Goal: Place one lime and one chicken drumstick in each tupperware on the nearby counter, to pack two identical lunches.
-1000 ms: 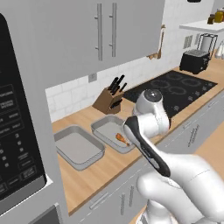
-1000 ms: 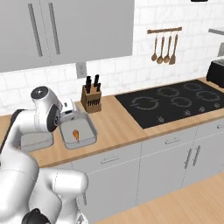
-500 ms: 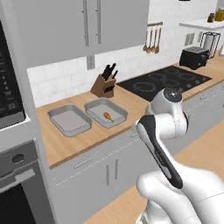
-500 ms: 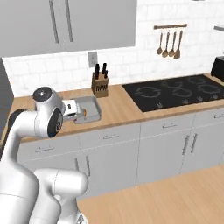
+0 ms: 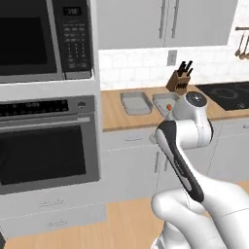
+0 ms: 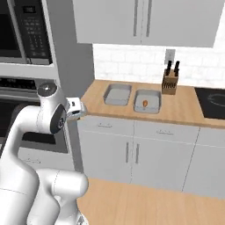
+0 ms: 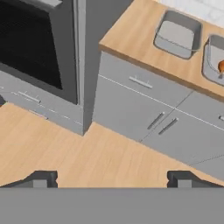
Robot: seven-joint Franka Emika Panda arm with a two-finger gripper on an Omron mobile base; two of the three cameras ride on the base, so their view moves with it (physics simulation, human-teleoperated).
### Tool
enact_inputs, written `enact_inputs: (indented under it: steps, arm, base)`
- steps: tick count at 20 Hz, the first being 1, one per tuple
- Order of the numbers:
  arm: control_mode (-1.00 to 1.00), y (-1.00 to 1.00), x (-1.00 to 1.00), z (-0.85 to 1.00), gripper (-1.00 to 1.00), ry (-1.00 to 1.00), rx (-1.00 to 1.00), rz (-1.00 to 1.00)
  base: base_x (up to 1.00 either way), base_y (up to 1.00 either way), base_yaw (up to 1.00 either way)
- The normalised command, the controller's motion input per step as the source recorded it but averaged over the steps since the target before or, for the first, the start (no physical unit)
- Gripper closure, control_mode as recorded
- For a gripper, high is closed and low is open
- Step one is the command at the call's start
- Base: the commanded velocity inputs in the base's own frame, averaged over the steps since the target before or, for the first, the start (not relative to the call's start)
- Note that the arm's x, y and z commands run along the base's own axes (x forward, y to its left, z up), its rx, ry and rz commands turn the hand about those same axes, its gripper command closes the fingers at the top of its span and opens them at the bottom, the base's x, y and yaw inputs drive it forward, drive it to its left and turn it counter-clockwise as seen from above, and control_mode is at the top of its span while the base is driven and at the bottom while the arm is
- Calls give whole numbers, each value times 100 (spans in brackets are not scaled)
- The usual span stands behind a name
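Grey, shallow and round-cornered, the two tupperware trays sit side by side on the light wood surface (image 6: 184, 110), between its left end and the knife block (image 6: 169, 81). The left tupperware (image 6: 117, 95) holds nothing that I can see; the right tupperware (image 6: 147, 101) holds one chicken drumstick (image 6: 145, 103), lying on the tray floor as a small orange-brown shape. I can make out no lime and no second drumstick.

My tool (image 7: 111, 177) is released, its two dark tips spread wide with nothing between them. It looks down at the wooden floor (image 7: 78, 153) in front of the grey cabinet fronts (image 7: 144, 118), well apart from both trays.

Handling, as I judge it: a lime should be light, firm and smooth, apt to roll or squirt out of a pinch, so I would close across its widest middle. A drumstick should be light and fairly stiff, uneven in thickness; I would take it across the plump end, where the tips seat well, and not on the thin bone. The trays look rigid, with thin, narrow rims.
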Motion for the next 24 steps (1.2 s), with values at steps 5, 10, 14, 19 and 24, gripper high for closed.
enact_inputs:
  steps: [5,10,14,19,24]
  arm:
    - [100,0,0,0,-100,0,0,0]
    - [100,0,0,0,-100,0,0,0]
    - [100,0,0,0,-100,0,0,0]
    - [100,0,0,0,-100,0,0,0]
    - [100,0,0,0,-100,0,0,0]
  base:
    - [-83,36,71]
    - [-67,57,74]
    - [-70,86,71]
    - [-69,100,69]
    - [-64,100,65]
